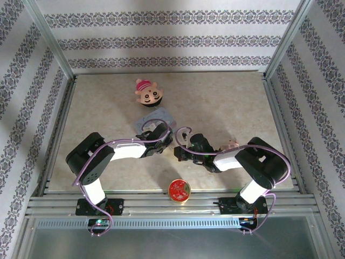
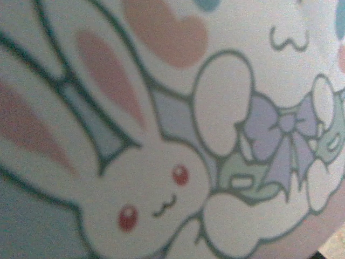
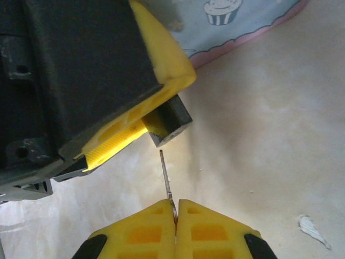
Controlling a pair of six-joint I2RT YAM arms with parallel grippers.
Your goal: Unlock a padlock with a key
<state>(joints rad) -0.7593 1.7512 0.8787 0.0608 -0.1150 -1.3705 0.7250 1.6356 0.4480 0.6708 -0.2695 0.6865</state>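
Note:
In the right wrist view my right gripper (image 3: 176, 204) is shut on the key (image 3: 166, 174). The thin grey blade points up from between the yellow fingertips. Its tip stops just short of the bottom face of the dark padlock (image 3: 171, 120). My left gripper (image 3: 156, 113) is shut on the padlock, which sits between its yellow fingers; the shackle is hidden. From above, the left gripper (image 1: 164, 139) and the right gripper (image 1: 179, 152) meet at the table's middle, just in front of the pastel tin (image 1: 153, 120). The tin's cartoon rabbit lid (image 2: 161, 135) shows close up in the left wrist view.
A doll's head (image 1: 149, 93) with a pink hat lies behind the tin. A round red lid (image 1: 179, 190) sits at the near table edge between the arm bases. The tin's pink rim (image 3: 242, 32) lies behind the padlock. A white scrap (image 3: 312, 229) lies at right.

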